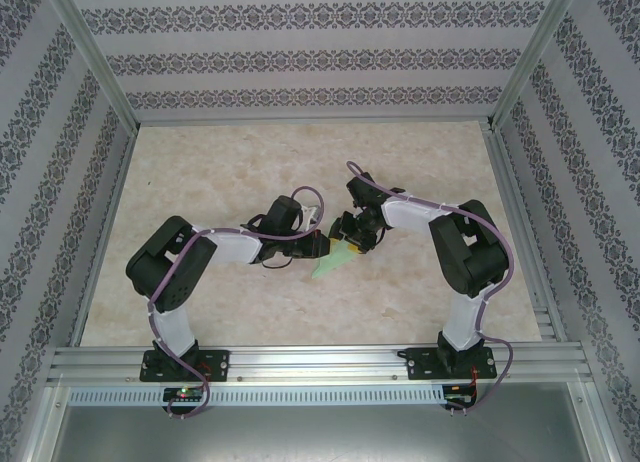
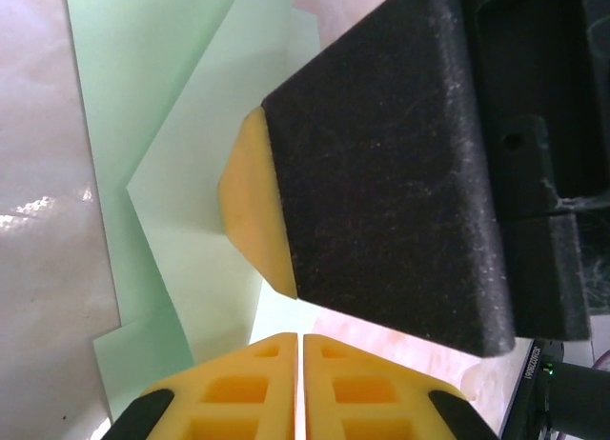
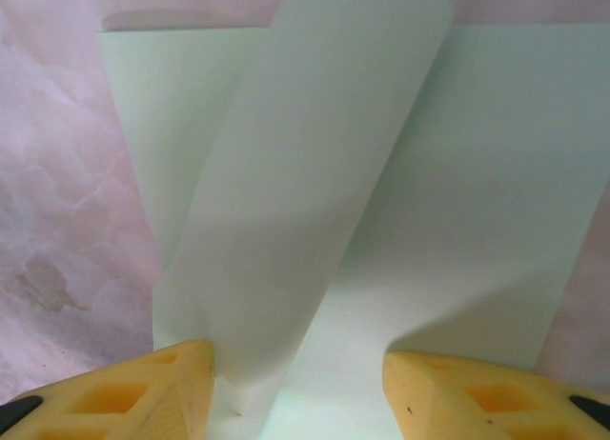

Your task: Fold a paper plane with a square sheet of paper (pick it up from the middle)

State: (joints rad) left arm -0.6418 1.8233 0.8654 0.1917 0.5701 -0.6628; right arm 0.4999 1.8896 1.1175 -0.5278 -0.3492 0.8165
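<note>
Left end effector [image 2: 302, 350] is sitting pressed together over the partly folded green sheet [image 2: 181, 202], lying mid-table [image 1: 200, 172]. Right end effector [image 3: 295, 359] is standing spread, raised flap [image 3: 315, 173] rising between its fingers. Bare table is surrounding the sheet's edges.

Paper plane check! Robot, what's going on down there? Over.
Left gripper shut. Right gripper open, straddling a raised flap. Paper plane half folded, between both grippers. Nothing blocking. Over.

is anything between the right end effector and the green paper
Nothing visible does. The right end effector is open, and a raised flap of the green paper stands between its jaws. The left end effector sits shut beside the paper, not in between.
</note>
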